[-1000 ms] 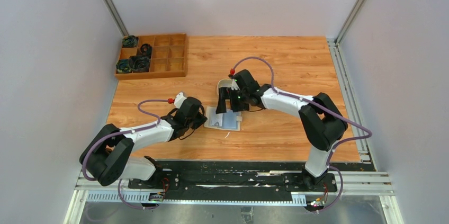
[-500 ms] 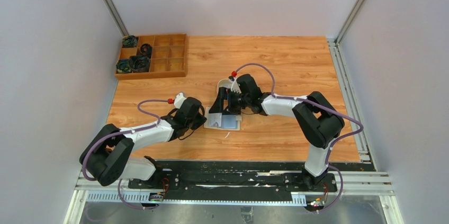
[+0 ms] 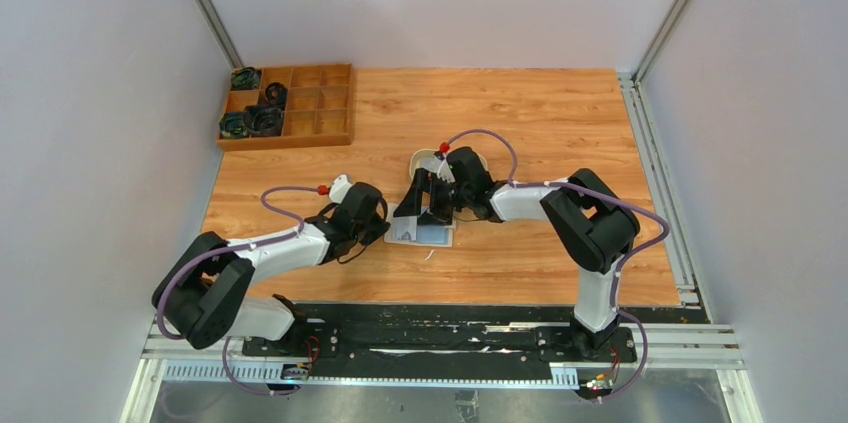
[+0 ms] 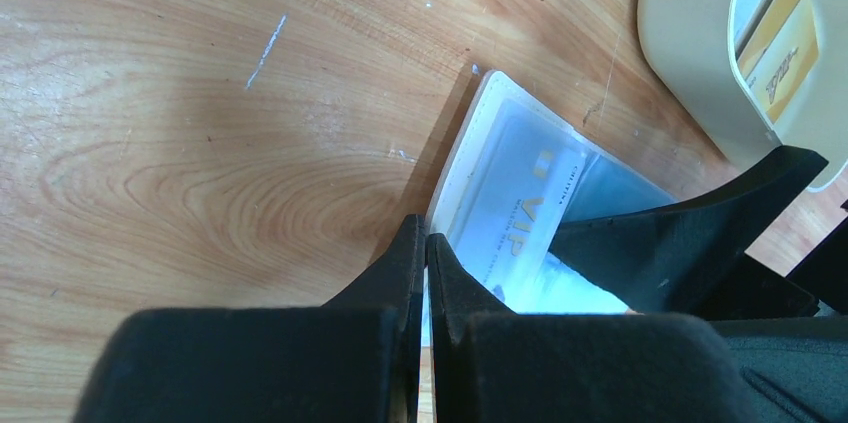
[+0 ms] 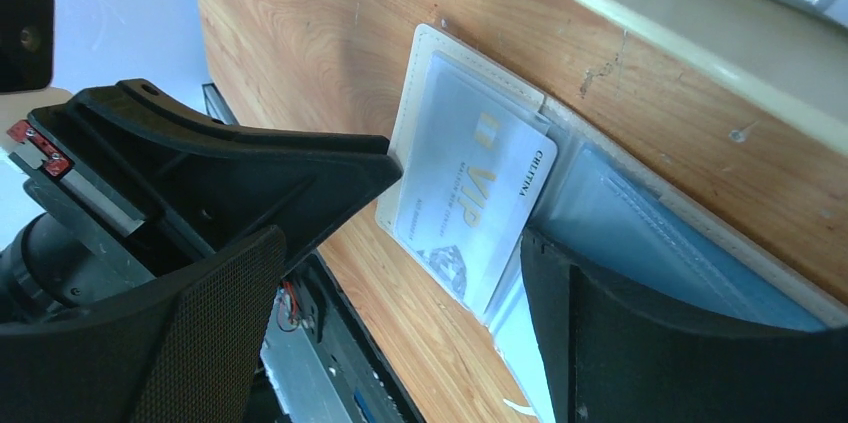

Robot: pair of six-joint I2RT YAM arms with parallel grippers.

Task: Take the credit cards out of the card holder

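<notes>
The card holder [image 3: 424, 233] lies open on the table, cream rim and pale-blue inside. A whitish VIP credit card [image 5: 470, 193] sits in its clear pocket and also shows in the left wrist view [image 4: 515, 218]. My left gripper [image 3: 388, 228] is shut on the card holder's left edge [image 4: 450, 183]. My right gripper [image 3: 422, 209] is open and low over the holder, with one finger [image 5: 620, 333] on the blue half and the other [image 5: 200, 333] above the card half. Yellow credit cards [image 4: 785, 33] lie in the oval tray.
The oval beige tray [image 3: 424, 158] stands just behind the card holder, its rim close to the holder's far edge [image 5: 690, 43]. A wooden compartment box [image 3: 290, 105] with black parts sits at the far left. Grey walls close in both sides.
My right gripper has moved left and down, closer over the open card holder, and its arm has folded in. My left gripper has stayed shut on the holder's edge.
</notes>
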